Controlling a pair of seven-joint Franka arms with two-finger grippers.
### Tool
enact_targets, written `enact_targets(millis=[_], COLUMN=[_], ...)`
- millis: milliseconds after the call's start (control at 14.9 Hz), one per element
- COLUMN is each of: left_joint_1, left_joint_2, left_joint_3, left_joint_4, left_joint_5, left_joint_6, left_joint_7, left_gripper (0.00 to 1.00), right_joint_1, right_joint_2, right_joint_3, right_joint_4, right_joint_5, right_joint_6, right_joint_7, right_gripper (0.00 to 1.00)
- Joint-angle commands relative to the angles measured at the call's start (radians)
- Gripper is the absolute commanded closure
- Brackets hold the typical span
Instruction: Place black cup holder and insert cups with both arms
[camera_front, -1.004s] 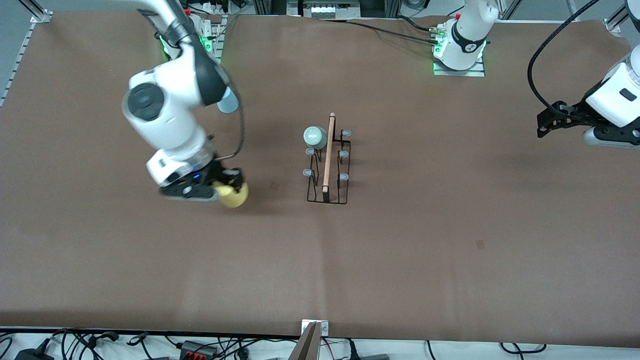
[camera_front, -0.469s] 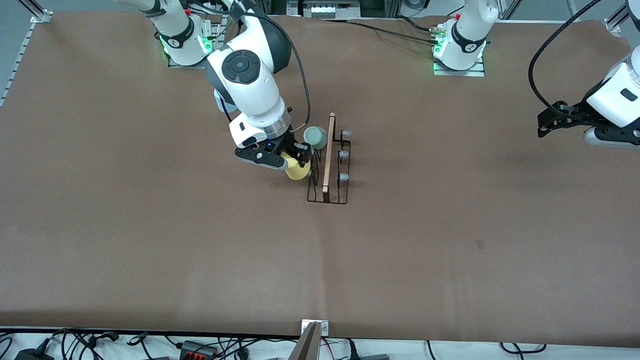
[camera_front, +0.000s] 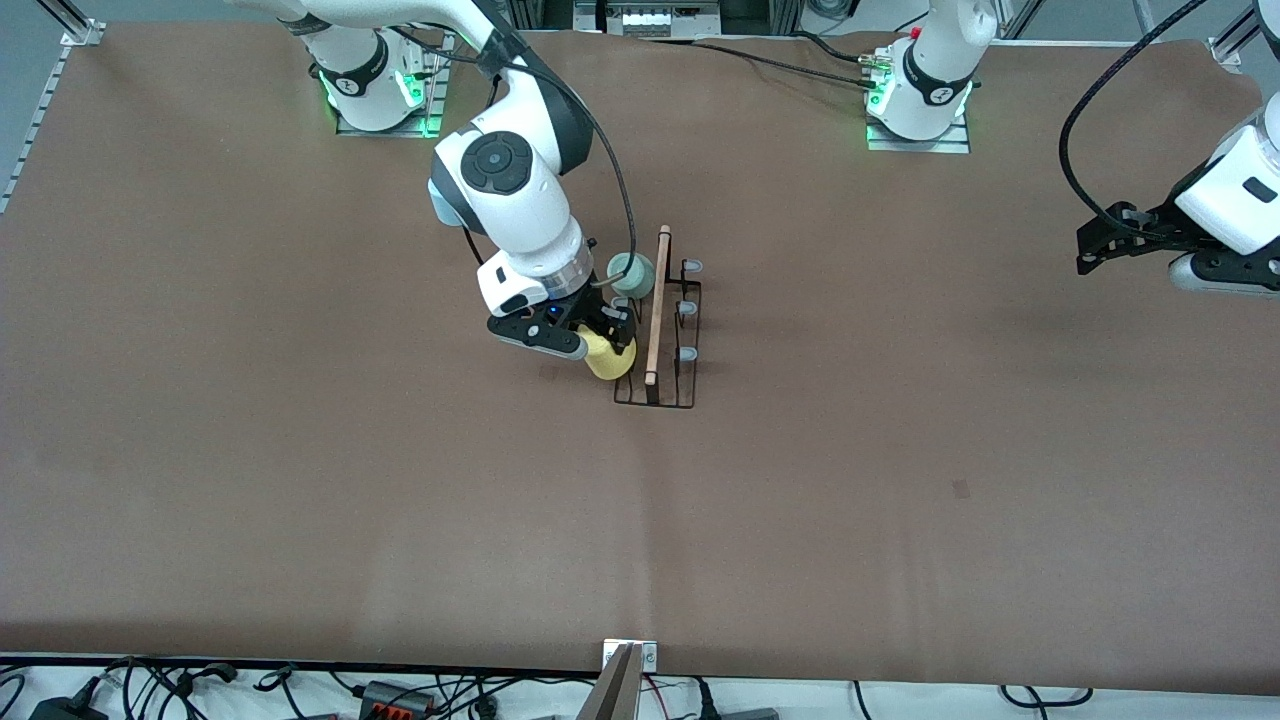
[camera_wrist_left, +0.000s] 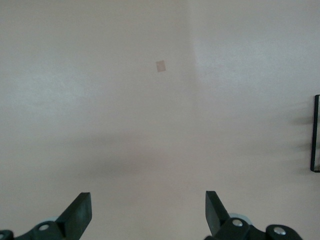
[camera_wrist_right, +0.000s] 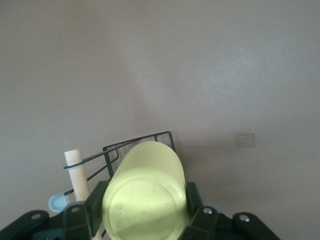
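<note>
The black cup holder (camera_front: 657, 372) stands mid-table, its wooden rod (camera_front: 657, 305) running along the top. A mint green cup (camera_front: 630, 275) sits upside down on the prong farthest from the front camera, on the right arm's side. My right gripper (camera_front: 608, 345) is shut on the yellow cup (camera_front: 610, 360), which hangs over that same row of prongs. In the right wrist view the yellow cup (camera_wrist_right: 145, 195) shows its base between the fingers, above the holder's wire (camera_wrist_right: 135, 145) and the rod (camera_wrist_right: 76, 172). My left gripper (camera_front: 1095, 245) waits open at the left arm's end.
A light blue cup (camera_front: 438, 208) peeks out from under the right arm, toward the right arm's base. The left wrist view shows bare table, a small square mark (camera_wrist_left: 160, 66) and an edge of the holder (camera_wrist_left: 316, 135). Cables lie along the table's near edge.
The right arm has carried the yellow cup from the right arm's side across to the holder, then a little nearer the front camera along its prongs. The left arm has not moved.
</note>
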Motion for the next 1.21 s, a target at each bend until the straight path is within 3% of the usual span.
enact_targets(millis=[0, 201, 335, 670, 938, 1138], left_joint_1=[-0.002, -0.002, -0.002, -0.002, -0.002, -0.002], left_joint_2=[0.004, 0.004, 0.004, 0.004, 0.004, 0.004], left_joint_3=[0.009, 0.009, 0.009, 0.009, 0.009, 0.009], left_joint_4=[0.017, 0.017, 0.017, 0.017, 0.017, 0.017], left_joint_5=[-0.015, -0.014, -0.015, -0.015, -0.014, -0.015], left_joint_6=[-0.018, -0.018, -0.016, -0.018, -0.018, -0.018], left_joint_7=[0.024, 0.024, 0.024, 0.024, 0.024, 0.024], left_gripper=[0.00, 0.00, 0.00, 0.00, 0.00, 0.00], right_joint_1=[0.020, 0.005, -0.048, -0.421, -0.651, -0.679], right_joint_2=[0.022, -0.007, -0.073, -0.296, -0.406, -0.429], right_joint_3=[-0.010, -0.016, -0.018, 0.033, -0.026, -0.084], right_joint_4=[0.025, 0.025, 0.024, 0.023, 0.025, 0.129], right_joint_5=[0.016, 0.020, 0.019, 0.022, 0.007, -0.061], right_joint_6=[0.002, -0.008, -0.095, -0.532, -0.620, -0.773], right_joint_7=[0.016, -0.011, -0.052, -0.550, -0.925, -0.964], right_gripper=[0.00, 0.00, 0.00, 0.00, 0.00, 0.00])
